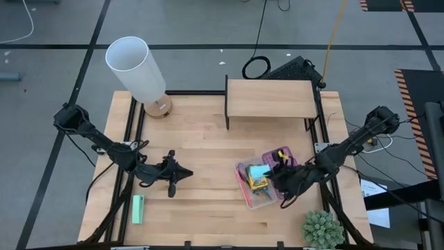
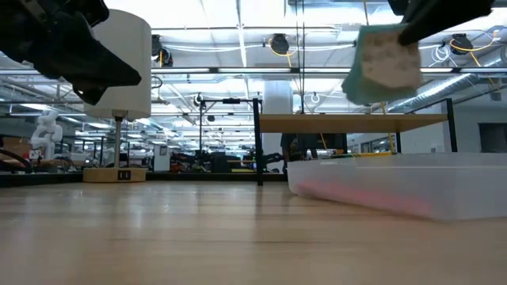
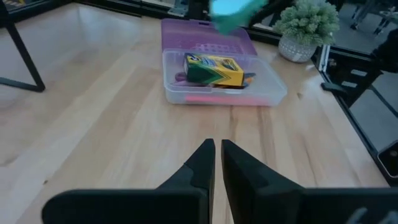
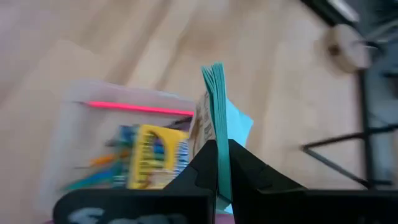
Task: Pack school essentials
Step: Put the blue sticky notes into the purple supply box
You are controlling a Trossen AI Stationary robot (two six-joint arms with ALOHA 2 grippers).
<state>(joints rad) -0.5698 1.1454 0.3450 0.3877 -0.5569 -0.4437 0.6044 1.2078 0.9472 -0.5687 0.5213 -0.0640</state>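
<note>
Two grippers seen | right gripper (image 4: 217, 163) clamped on light-blue square note pad (image 4: 217, 106) above clear box (image 1: 262, 186) | left gripper (image 3: 217, 163) held off the table, fingers together

Even, bright overhead light; ceiling strips (image 2: 238, 36) glare in the low view. Shadows on the desk (image 1: 208, 149) are soft. The right wrist view is smeared by motion blur; the pad (image 2: 383, 63) shows blurred, near the low camera

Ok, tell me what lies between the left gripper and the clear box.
Only bare table, in the left wrist view: left gripper, then wood, then clear box.
</note>
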